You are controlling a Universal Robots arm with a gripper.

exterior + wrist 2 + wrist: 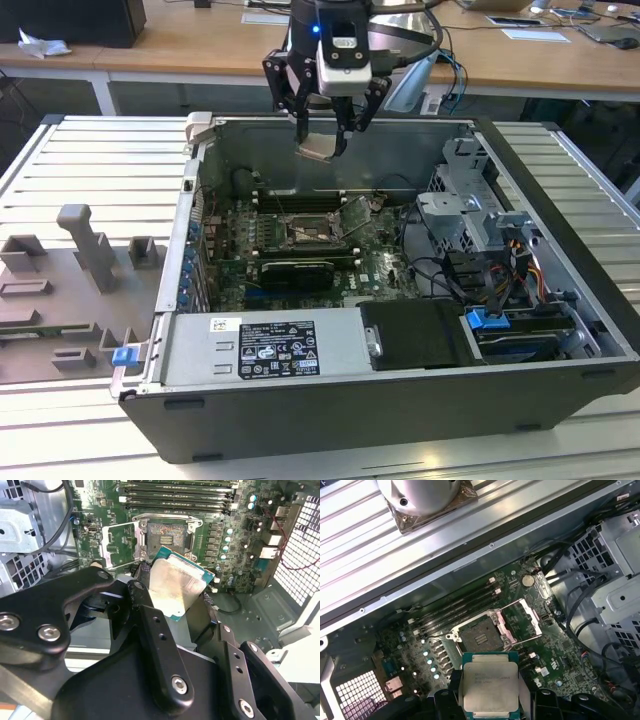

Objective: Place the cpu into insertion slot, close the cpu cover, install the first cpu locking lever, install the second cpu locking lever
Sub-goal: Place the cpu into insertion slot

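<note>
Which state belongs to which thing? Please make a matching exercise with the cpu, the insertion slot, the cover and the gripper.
Things:
1. cpu
2. insertion slot
3. cover
4. gripper

States:
A. swung open beside the slot
B. shut on the cpu
C. held in the air above the board
D. empty and uncovered

Pairs: 1-C, 2-D, 3-A, 4-B

Your hand (321, 146), holding the cpu (316, 153), has open air straight down to the insertion slot (305, 232). The raised cpu cover (352, 215) crowds the slot on the exterior view's right, a black card (295, 272) lies just near of it, and cables (440, 272) lie farther right.
</note>
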